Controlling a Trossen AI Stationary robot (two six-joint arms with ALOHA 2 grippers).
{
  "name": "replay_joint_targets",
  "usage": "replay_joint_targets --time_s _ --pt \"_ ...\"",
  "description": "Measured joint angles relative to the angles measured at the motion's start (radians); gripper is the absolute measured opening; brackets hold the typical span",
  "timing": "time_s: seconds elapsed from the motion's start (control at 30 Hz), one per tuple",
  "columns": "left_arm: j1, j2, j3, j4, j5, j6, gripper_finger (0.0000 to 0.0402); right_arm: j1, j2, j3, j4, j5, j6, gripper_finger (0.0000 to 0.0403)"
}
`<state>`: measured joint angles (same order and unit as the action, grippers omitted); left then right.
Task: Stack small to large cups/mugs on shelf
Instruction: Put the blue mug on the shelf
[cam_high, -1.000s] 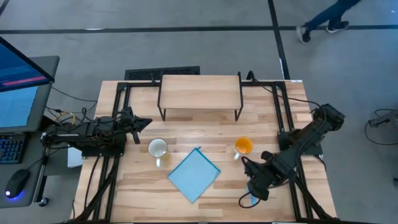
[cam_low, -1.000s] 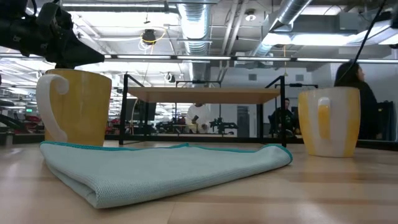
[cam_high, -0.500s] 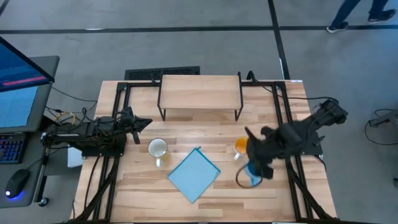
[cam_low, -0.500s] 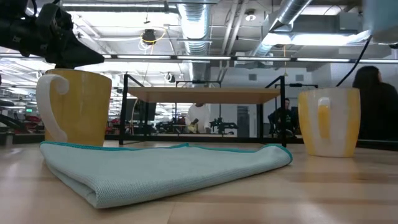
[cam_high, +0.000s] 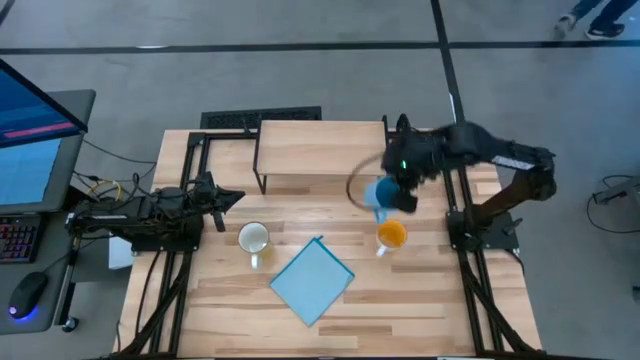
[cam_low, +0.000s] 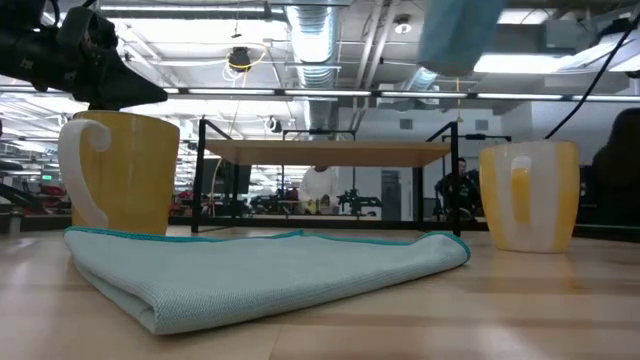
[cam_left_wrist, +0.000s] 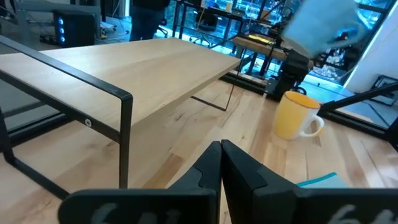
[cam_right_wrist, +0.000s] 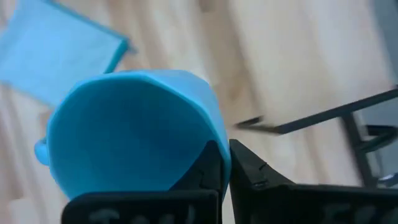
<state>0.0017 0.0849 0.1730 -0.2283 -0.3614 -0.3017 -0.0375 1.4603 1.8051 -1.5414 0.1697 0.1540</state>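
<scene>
My right gripper (cam_high: 392, 185) is shut on the light blue mug (cam_high: 381, 193) and holds it in the air by the right front corner of the shelf (cam_high: 322, 148). The mug shows blurred at the top of the low view (cam_low: 455, 30). The orange mug (cam_high: 391, 235) stands on its base on the table below it. The cream mug (cam_high: 254, 238) stands on its base left of centre. My left gripper (cam_high: 235, 197) is shut and empty at the table's left, with its fingers meeting in its wrist view (cam_left_wrist: 221, 155). My right gripper pinches the blue mug's wall at the rim (cam_right_wrist: 217, 146), with one finger (cam_right_wrist: 205, 174) inside the mug and the other (cam_right_wrist: 252, 174) outside. The mug's mouth faces the wrist. The mug is lifted clear of the table and the shelf.
A flat light-blue cloth (cam_high: 312, 280) lies near the table's front centre. The shelf's black legs (cam_high: 385, 180) stand close to the held mug. A monitor and keyboard (cam_high: 30, 150) sit off the table's left.
My right gripper has lifted the blue mug off the table's near right part. It has carried the mug up and toward the far edge, past the orange mug, to the shelf's right front corner. The gripper has stayed shut on the mug throughout.
</scene>
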Motion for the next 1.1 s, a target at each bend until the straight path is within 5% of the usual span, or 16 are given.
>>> replay_joint_targets --time_s 0.3,0.5,0.77,1.1 --pt "0.0 0.0 0.0 -0.055 -0.004 0.055 0.0 -0.355 0.001 0.009 0.238 0.019 -0.323 0.0021" --pt "0.0 0.0 0.0 -0.055 -0.007 0.055 0.0 -0.492 0.03 0.007 0.314 -0.007 -0.459 0.0021" --pt "0.0 0.0 0.0 -0.053 -0.011 0.189 0.0 -0.526 0.15 0.047 0.29 -0.049 -0.503 0.0021" --pt "0.0 0.0 0.0 -0.052 -0.027 0.214 0.0 -0.534 0.385 0.333 0.046 -0.126 -0.57 0.0021"
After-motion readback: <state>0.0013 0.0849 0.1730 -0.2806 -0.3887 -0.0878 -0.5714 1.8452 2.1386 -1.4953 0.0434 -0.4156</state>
